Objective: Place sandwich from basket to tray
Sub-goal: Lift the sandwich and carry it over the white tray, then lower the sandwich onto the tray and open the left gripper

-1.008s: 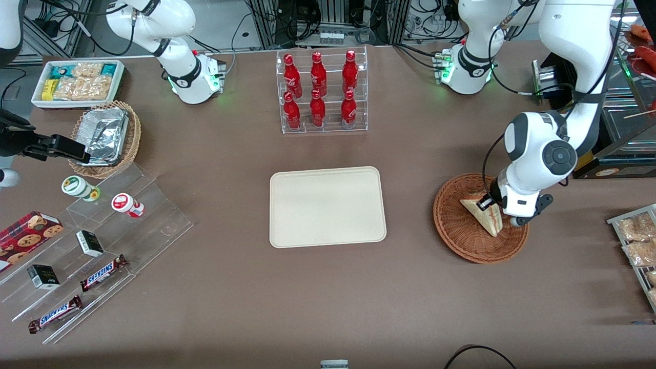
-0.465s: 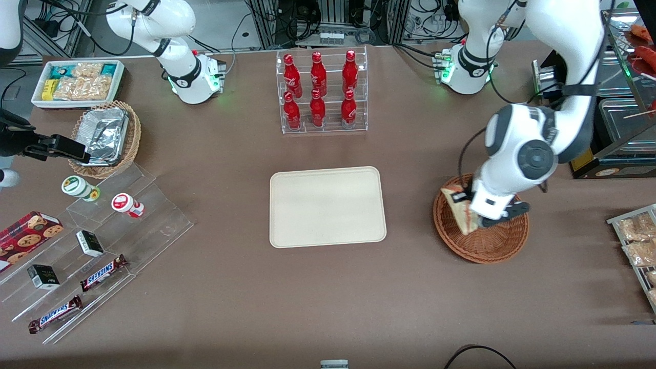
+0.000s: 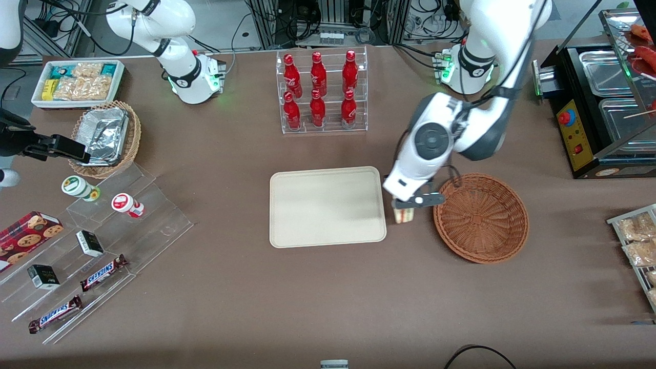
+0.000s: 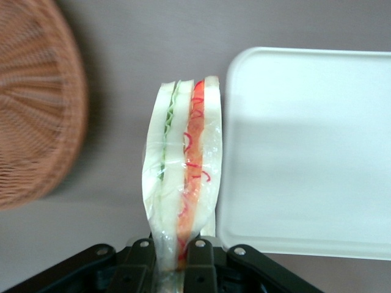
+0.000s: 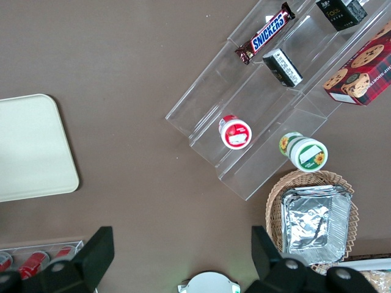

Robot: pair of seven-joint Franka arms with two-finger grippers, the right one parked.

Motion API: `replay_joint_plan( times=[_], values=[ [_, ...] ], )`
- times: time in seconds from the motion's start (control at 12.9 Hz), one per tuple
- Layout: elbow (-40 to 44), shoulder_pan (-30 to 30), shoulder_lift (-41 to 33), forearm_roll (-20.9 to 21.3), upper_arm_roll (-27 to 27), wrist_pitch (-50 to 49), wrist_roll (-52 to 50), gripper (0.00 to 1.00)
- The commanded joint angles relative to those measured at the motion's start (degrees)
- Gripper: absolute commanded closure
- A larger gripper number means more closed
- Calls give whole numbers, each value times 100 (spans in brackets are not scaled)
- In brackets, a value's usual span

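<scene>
Gripper [image 3: 404, 204] jaws pinched wrapped sandwich [image 4: 183, 177] (filling edge showing), clear of wicker basket [image 3: 482, 218], just beside tray [image 3: 328, 206] rim; placement on tray remained.

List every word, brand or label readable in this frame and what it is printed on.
"SNICKERS": candy bar on the clear stepped rack; two bars show it in the front view.
"FOCE", roughly: black box.
Bottle labels, cup lids, cookie box: unreadable.
The sandwich in the claw shows no text.

Robot lab, mock snack shop, bottle rack [image 3: 321, 92], cable clutter [image 3: 333, 20]
</scene>
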Motion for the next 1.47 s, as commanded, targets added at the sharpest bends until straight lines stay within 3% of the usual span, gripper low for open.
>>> replay_joint_plan(
  times=[0.0,0.23,0.7,1.24,1.32,1.4],
  values=[
    [1173,-466,961,-75,83,-56,-449,100],
    [1931,-852,1586,-171,83,-30,-1010,100],
    [2670,-1310,2325,-163,91,393,-1565,100],
    [2793,-1433,2537,-145,100,366,-1970,100],
    [2794,-1443,2546,-145,91,366,-1979,96],
    [2794,-1434,2546,-154,100,375,-1988,13]
  ],
)
